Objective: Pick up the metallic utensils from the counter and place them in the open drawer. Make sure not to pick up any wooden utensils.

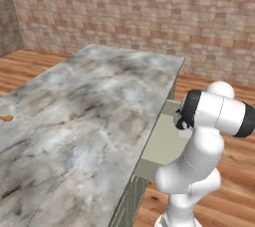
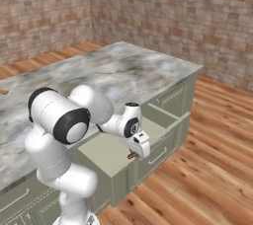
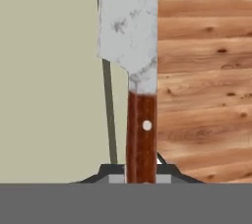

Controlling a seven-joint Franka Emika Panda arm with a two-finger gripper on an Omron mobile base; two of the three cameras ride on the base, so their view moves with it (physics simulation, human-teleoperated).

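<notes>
- Nearest us, the gripper [image 3: 141,176] was clamped on the red-brown riveted handle of a knife [image 3: 135,61], whose pale, scuffed blade pointed away from it.
- Beneath the blade lay the open drawer [image 2: 106,152], flat pale sage, with wood-plank floor [image 3: 206,70] beside it.
- Behind the gripper stretched the marbled grey counter [image 1: 79,111], backed by brick walls [image 1: 149,7].
</notes>
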